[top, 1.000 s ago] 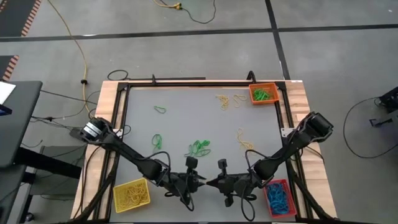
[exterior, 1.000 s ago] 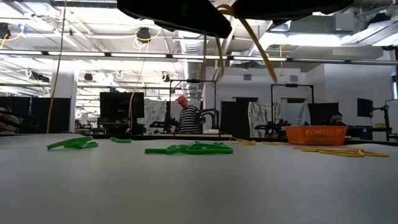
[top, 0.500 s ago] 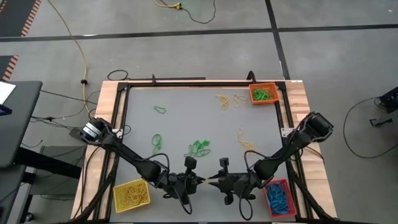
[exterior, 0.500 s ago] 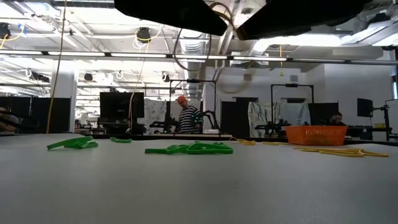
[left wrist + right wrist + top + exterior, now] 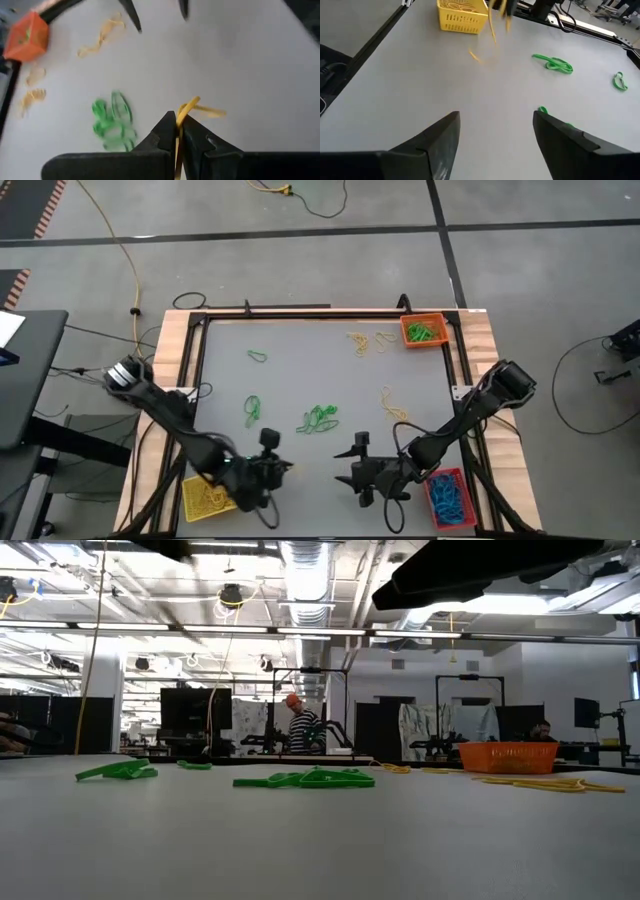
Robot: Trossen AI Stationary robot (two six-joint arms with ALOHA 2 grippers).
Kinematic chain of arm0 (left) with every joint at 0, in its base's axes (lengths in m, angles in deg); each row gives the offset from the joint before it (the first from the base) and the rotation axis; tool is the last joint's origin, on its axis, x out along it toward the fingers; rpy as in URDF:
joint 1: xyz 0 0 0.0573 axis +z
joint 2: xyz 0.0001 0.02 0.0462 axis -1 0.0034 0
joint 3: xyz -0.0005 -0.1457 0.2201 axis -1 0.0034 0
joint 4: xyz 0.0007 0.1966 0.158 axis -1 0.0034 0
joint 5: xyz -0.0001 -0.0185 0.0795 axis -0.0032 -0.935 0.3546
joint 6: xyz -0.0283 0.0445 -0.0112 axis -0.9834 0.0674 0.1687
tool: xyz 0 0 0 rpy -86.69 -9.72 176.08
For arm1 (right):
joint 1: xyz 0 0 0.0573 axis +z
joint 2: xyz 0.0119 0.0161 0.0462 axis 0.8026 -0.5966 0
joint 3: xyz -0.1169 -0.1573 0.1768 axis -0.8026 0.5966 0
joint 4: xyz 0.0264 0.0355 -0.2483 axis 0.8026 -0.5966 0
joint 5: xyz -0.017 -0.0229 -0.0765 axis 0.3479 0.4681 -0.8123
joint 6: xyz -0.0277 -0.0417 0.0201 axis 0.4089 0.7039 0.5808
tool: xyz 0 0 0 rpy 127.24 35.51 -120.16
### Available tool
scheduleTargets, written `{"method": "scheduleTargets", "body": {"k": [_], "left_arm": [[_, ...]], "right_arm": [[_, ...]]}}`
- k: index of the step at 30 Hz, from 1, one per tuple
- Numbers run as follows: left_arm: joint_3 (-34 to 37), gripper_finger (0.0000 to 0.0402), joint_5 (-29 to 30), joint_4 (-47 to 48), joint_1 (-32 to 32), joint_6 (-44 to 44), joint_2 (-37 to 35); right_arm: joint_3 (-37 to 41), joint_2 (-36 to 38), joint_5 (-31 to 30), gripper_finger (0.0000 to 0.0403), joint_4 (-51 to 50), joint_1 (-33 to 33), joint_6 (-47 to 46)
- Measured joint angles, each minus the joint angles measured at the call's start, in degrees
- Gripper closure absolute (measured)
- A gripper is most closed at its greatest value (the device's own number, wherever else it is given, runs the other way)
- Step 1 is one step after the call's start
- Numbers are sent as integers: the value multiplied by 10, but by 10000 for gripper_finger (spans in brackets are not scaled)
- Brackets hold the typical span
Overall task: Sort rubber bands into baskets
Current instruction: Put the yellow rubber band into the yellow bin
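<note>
My left gripper (image 5: pixel 286 469) (image 5: pixel 179 122) hangs near the table's front edge, just right of the yellow basket (image 5: pixel 205 494) (image 5: pixel 461 17), shut on a yellow rubber band (image 5: pixel 192 106). My right gripper (image 5: pixel 342 466) (image 5: pixel 495 120) stands open a little to its right, nothing between its fingers. Loose green rubber bands (image 5: pixel 318 418) (image 5: pixel 114 122) lie on the table at mid-table. Loose yellow rubber bands (image 5: pixel 360 342) lie farther back. The orange basket (image 5: pixel 423 331) holds green bands. The red basket (image 5: pixel 448 497) holds blue ones. My left gripper pinches the yellow rubber band between its two fingertips (image 5: pixel 167 131). A short loop of the band (image 5: pixel 200 109) sticks out past the tips. The fingers slant downward. In the right wrist view the band (image 5: pixel 492 27) hangs below the fingers; whether it touches the table I cannot tell.
A dark metal frame (image 5: pixel 300 313) runs around the grey table top. More green bands lie at the left (image 5: pixel 252 408) and far left (image 5: pixel 258 357), and yellow ones (image 5: pixel 392 405) at the right. A yellow cable (image 5: pixel 120 250) lies on the floor beyond the table.
The two grippers stood tip to tip at the front middle. My right gripper has opened there and kept its place. My left gripper has gone up and toward the table's left edge, toward the yellow basket, carrying the yellow band with it.
</note>
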Motion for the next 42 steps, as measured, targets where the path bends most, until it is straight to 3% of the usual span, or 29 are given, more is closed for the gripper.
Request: {"method": "scheduleTargets", "body": {"k": [9, 15, 24, 37, 42], "left_arm": [[0, 401, -64, 170, -105, -172, -92], [0, 401, -145, 294, -170, -358, -115], [0, 401, -219, 322, -252, -539, -113], [0, 401, -249, 321, -274, -557, -22], [0, 377, -266, 333, -267, -566, 12]], "right_arm": [[0, 0, 1, 121, -2, 0, -13], [0, 0, 2, 121, -2, -1, -14], [0, 0, 2, 121, -2, -8, -17], [0, 0, 3, 121, -2, -7, -19], [0, 0, 3, 121, -2, -7, -19]]}}
